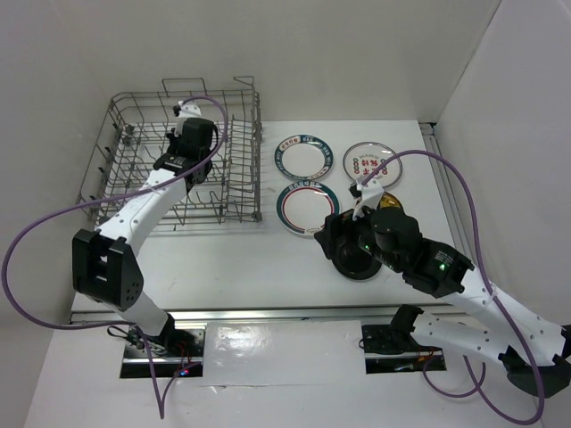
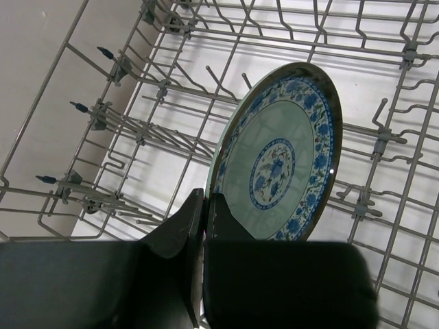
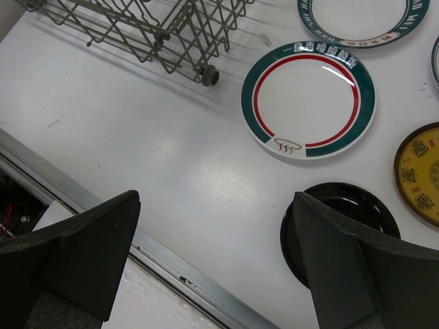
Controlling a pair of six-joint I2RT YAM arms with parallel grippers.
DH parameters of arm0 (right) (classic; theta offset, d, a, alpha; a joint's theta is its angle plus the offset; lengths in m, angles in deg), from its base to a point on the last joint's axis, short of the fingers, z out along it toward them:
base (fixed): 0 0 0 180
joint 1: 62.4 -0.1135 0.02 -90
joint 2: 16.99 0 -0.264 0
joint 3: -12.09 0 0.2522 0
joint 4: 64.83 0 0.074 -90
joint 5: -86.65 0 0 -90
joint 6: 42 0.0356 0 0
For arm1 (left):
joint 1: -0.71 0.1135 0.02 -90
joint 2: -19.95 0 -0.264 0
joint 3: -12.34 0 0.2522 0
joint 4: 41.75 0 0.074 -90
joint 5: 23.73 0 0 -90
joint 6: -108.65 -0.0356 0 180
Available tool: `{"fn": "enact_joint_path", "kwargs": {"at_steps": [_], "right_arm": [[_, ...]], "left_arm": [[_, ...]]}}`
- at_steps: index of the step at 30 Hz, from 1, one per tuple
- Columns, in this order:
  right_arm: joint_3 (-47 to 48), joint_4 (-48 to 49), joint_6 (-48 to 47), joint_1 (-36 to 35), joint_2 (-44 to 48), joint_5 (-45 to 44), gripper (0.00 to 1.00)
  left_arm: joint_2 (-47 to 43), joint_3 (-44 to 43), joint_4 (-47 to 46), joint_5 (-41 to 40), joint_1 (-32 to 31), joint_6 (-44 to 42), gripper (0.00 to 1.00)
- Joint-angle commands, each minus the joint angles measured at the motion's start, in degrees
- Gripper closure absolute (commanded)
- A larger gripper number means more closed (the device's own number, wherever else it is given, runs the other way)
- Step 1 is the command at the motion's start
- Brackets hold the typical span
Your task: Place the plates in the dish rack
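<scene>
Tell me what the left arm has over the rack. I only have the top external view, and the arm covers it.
Observer: In the left wrist view, the left jaws are shut on the rim of the pale teal patterned plate. The plate is on edge inside the dish rack.
Operator: Is it seated between the tines?
Observer: I cannot tell, because the jaws hide its lower edge.
Operator: Are the right jaws open or shut?
Observer: The right wrist view shows the right jaws wide open and holding nothing. The black plate lies flat on the table below them.
Operator: Is anything hidden under that arm?
Observer: The yellow plate lies flat beside the black one.
</scene>
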Motion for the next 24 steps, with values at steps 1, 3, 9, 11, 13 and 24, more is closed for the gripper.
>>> {"fn": "enact_joint_path", "kwargs": {"at_steps": [1, 3, 9, 11, 13, 24], "right_arm": [[-0.4, 3.44, 0.07, 0.2, 0.08, 0.61, 0.01], [-0.4, 3.44, 0.07, 0.2, 0.08, 0.61, 0.01], [-0.92, 3.44, 0.07, 0.2, 0.61, 0.61, 0.01], [-0.92, 3.44, 0.07, 0.2, 1.13, 0.61, 0.01], [-0.92, 3.44, 0.07, 0.2, 1.14, 0.61, 0.01], [-0.92, 3.44, 0.07, 0.2, 1.14, 0.61, 0.01]], "left_arm": [[0.54, 0.38, -3.14, -3.81, -0.8, -1.36, 1.0], [0.54, 0.91, -3.14, -4.34, -2.11, -1.97, 1.0], [1.06, 1.96, -3.14, -5.84, -3.35, -2.59, 1.0], [1.06, 2.48, -3.14, -6.54, -4.14, -3.2, 1.0], [1.59, 2.49, -3.14, -7.07, -5.63, -3.73, 1.0], [2.11, 3.01, -1.47, -7.33, -6.69, -3.12, 1.0]]}}
